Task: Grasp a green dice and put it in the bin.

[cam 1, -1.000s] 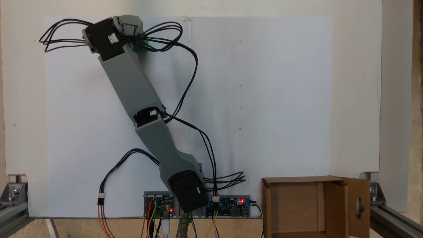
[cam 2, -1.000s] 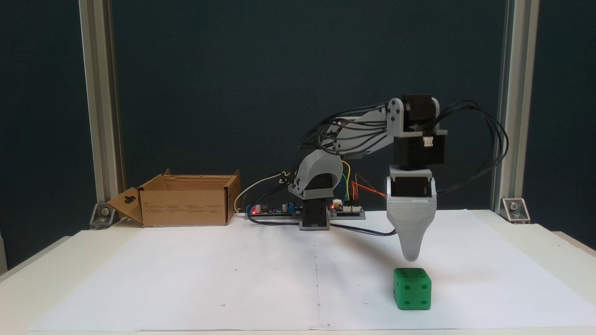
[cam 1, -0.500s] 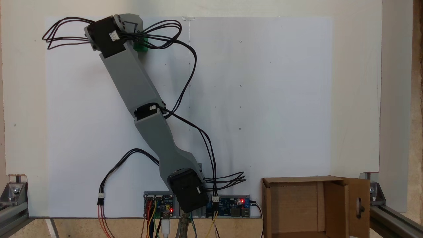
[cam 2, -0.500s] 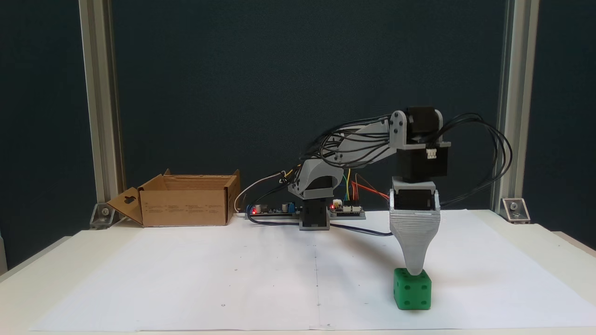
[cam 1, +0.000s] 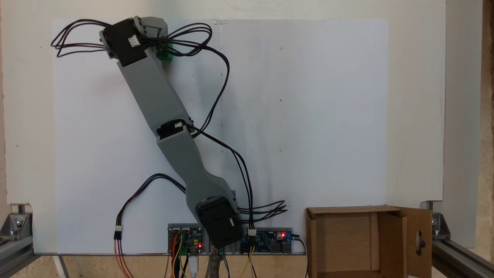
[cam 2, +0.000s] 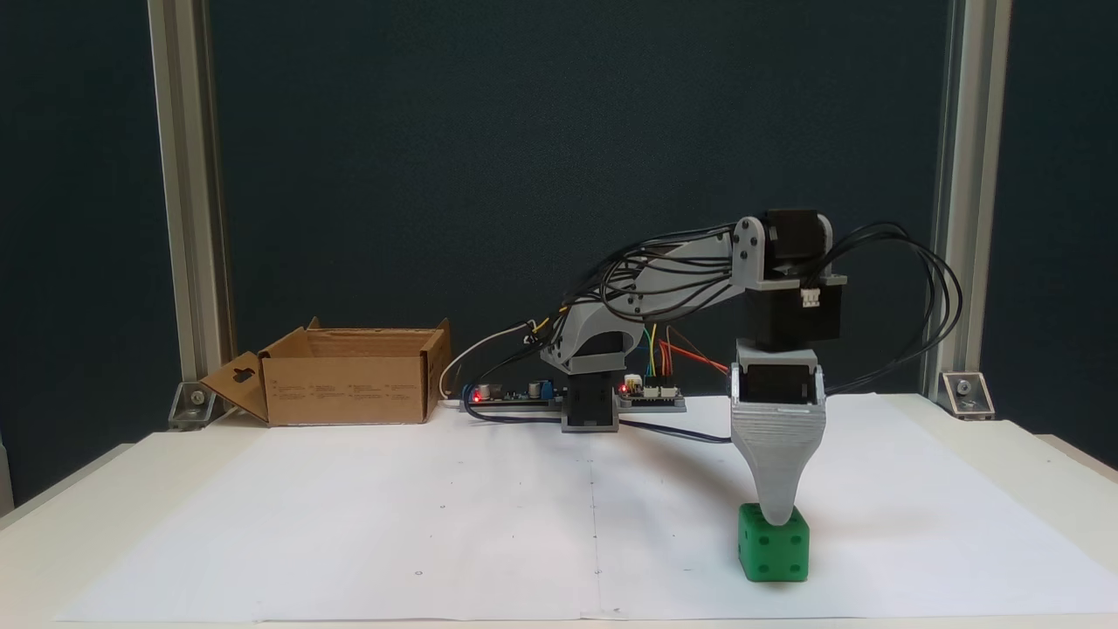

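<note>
The tool [cam 2: 776, 519] points straight down, its tapered tip overlapping the top edge of the green dice [cam 2: 774, 552], which rests on the white paper sheet [cam 2: 489, 524] on the desk. Only one tip is visible, so whether the jaws are apart or closed cannot be told. From above, the dice [cam 1: 166, 55] lies almost wholly under the wrist. The cardboard bin [cam 2: 349, 376] stands well apart beside the arm base; the carry probably runs that way.

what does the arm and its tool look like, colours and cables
Grey printed plastic links joined by black servo blocks carrying small white connectors. Thin black cables loop loosely between joints. The tool is a ridged grey wedge tapering to a narrow rounded tip.
</note>
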Robot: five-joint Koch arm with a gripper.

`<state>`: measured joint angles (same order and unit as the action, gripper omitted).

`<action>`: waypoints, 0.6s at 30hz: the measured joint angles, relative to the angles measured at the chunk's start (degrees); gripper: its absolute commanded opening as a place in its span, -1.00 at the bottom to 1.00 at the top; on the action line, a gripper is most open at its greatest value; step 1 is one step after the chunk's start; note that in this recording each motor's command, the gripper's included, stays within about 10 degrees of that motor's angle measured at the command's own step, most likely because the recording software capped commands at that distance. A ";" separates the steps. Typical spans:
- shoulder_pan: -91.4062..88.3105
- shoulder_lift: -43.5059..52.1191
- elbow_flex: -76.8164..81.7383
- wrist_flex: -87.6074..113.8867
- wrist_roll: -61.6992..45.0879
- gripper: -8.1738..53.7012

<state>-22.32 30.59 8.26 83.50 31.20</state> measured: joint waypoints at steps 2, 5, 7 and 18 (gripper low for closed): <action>0.00 -0.09 0.00 0.00 0.00 0.64; 0.00 -0.79 0.00 -0.09 0.00 0.63; 0.00 -1.49 0.00 -0.09 0.00 0.63; 0.00 -4.39 0.00 -0.09 0.00 0.63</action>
<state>-22.32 26.19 8.26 83.41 31.20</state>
